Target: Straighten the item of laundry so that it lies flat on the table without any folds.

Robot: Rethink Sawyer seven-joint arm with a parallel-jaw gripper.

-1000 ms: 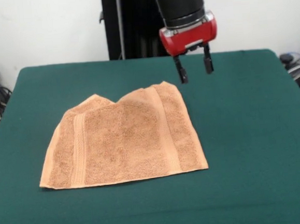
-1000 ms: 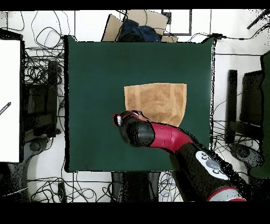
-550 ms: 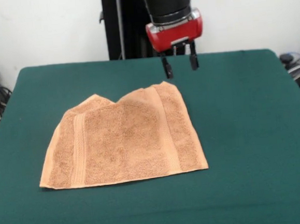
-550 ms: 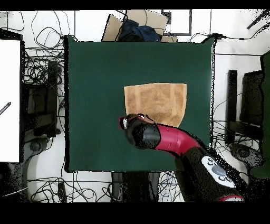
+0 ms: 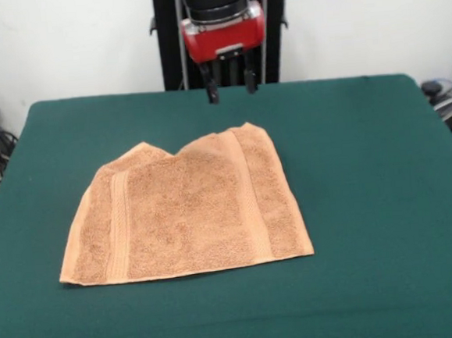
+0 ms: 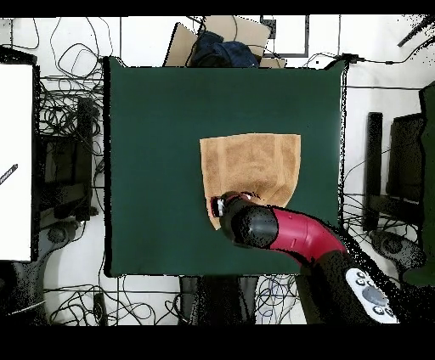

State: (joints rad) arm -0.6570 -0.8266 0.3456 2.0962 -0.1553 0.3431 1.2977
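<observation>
red-cased and black-fingered, the claw hangs above the far part of the table, its two fingers spread apart with nothing between them, clear of the cloth and off the felt. in the overhead view the arm's wrist covers the claw, so only the front view shows how the fingers stand.

just in front of the claw, toward the camera in the front view, lies the orange-tan terry hand towel, a little left of the table's middle. its near edge and both near corners lie flat, and the two woven bands run front to back. its far edge is not straight: it rises in two peaks with a dip between them, which suggests a fold or tucked-under stretch along that side.

the step in hand looks like choosing a hold on that far edge. to do it well, the robot would likely bring the claw down over one peak, pinch only the top layer near the corner, and draw it away from the towel's middle, low and slow, so the flat near half does not drag or bunch.
</observation>
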